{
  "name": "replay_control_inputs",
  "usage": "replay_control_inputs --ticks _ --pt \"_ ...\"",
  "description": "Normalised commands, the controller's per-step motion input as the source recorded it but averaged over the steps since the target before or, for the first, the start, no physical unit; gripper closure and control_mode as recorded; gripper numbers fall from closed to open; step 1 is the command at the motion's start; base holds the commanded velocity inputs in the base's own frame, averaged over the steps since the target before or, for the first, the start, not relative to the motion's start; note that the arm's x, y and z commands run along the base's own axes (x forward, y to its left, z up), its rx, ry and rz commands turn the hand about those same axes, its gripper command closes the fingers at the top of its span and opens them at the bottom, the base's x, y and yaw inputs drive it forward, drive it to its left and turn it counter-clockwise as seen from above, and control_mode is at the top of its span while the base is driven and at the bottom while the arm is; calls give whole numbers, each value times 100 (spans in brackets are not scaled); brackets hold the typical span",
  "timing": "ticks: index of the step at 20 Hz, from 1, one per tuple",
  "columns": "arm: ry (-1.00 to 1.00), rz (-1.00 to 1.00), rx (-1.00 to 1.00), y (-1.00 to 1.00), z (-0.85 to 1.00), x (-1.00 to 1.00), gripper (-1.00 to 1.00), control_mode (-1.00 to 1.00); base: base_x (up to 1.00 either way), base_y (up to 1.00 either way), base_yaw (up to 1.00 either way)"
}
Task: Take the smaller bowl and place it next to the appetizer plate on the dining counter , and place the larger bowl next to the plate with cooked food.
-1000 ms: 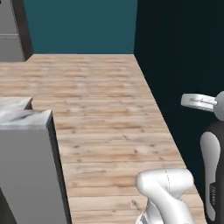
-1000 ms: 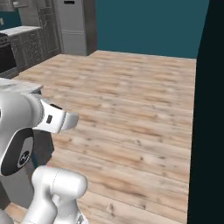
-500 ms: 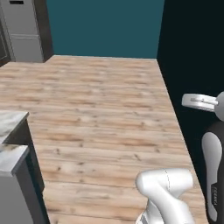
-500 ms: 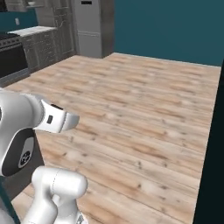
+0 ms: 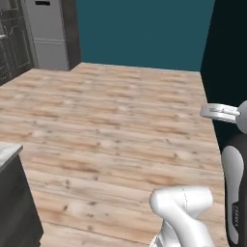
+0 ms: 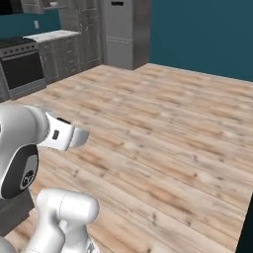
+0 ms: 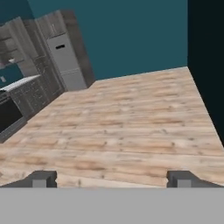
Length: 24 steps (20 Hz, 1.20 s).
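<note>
A bowl sits on the wall shelf above the kitchen counter, while the spread-jawed, empty two-finger gripper [image 7: 111, 179] faces bare pale wooden plank floor [image 7: 131, 127].

The base has turned, bringing the fridge [image 5: 47, 34] into view

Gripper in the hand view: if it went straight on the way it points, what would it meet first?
Probably the wooden floor. The open gripper holds nothing and aims slightly down across bare planks toward the teal wall; depth is unclear.
</note>
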Motion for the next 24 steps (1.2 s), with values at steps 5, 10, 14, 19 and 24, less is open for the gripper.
replay_control_inputs --ticks 5,10,14,19,24 --pt "0 0 0 0 0 0 -100 100 100 -56 27" --pt "0 0 0 0 0 0 -100 100 100 -35 28" --pt "0 0 0 0 0 0 -100 100 100 -21 50" --pt "0 0 0 0 0 0 -100 100 100 -19 56" --pt "0 0 0 0 0 0 -100 100 100 -32 55"
